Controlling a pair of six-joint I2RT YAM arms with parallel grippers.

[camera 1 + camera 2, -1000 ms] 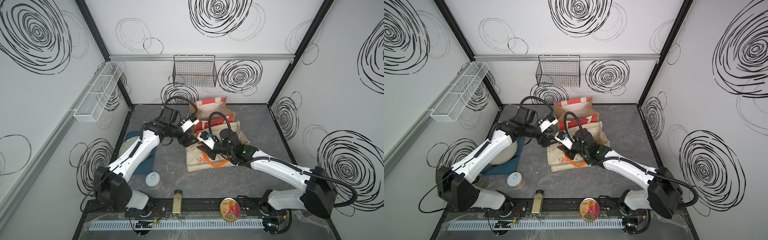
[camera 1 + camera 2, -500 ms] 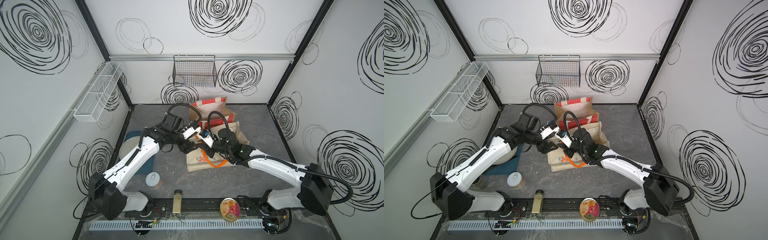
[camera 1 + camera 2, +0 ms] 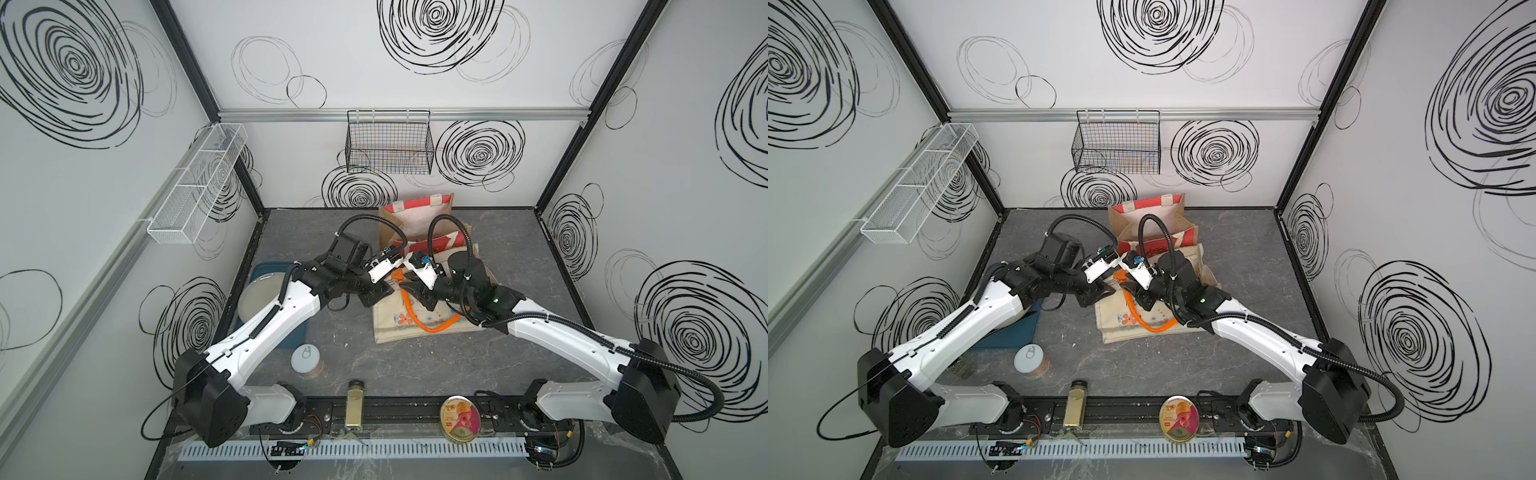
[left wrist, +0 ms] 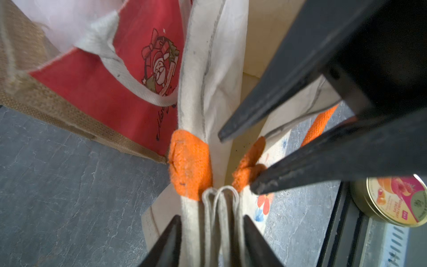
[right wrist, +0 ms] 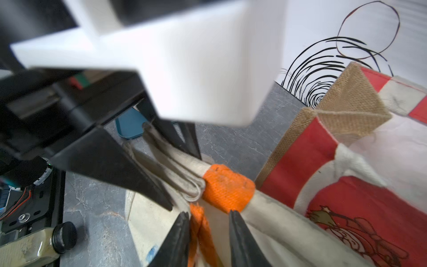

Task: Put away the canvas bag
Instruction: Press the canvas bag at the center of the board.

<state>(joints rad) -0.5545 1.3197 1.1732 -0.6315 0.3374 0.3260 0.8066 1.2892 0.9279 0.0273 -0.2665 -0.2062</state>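
Now closing, the left gripper [image 4: 210, 218], which was wide apart a second ago and short of the fabric, has reached in. Its fingers [image 4: 171, 238] press on either side of the gathered rim of the canvas bag [image 3: 419, 328] (several cream folds are stacked between them). Just beyond those fingertips sits the orange handle patch [image 4: 190, 166]. Facing it, the right gripper [image 5: 208, 213] has eased out of a near pinch. Its fingers [image 5: 242, 238] stand apart, and the orange strap [image 5: 198, 228] hangs loose between them, close to one finger with a clear gap at the other. Most of the bag lies flat on the tabletop [image 3: 332, 361] below both sets of fingers. Only its rim is raised between them, just in front of the jute Christmas bag [image 3: 1144, 218].

The hold appears to be passing from right to left. The bag is not yet put away, and any lift will depend on the left clamp catching every layer.
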